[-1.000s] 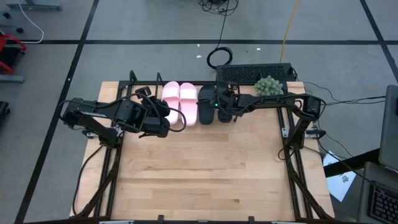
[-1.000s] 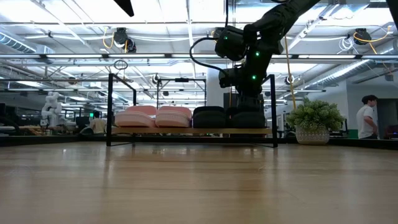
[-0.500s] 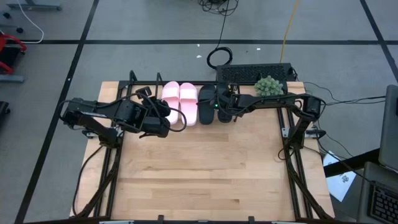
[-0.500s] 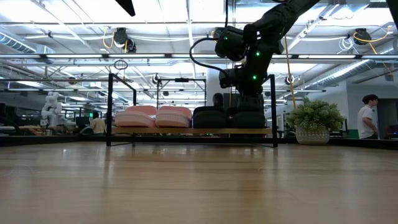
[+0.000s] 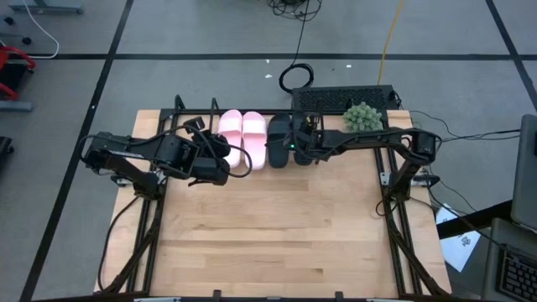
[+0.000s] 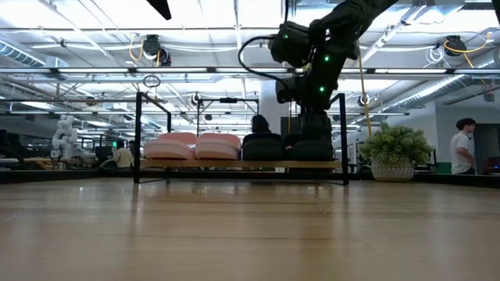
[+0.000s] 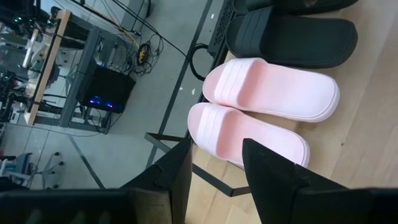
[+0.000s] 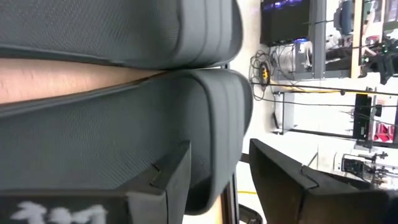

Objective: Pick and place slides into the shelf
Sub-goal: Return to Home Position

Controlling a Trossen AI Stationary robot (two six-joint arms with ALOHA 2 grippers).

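Gaping empty in wrist views, right tool (image 8: 219, 155) overhangs black slides (image 8: 124, 118), left tool (image 7: 216, 155) faces pink slides (image 7: 267, 93).

The left arm (image 5: 138, 155) is held high and folded. Its forearm runs level out to the left end effector (image 5: 220, 159), whose two dark fingers (image 7: 176, 177) stand parted with nothing between them. The right arm (image 5: 373, 137) is stretched out long from its base toward the left end effector. Its wrist (image 6: 316, 78) shows green lights. Below that wrist the right end effector (image 5: 299, 144) tips downward, near the left end effector but not touching it. Its fingers (image 8: 169, 182) are spread and hold nothing.
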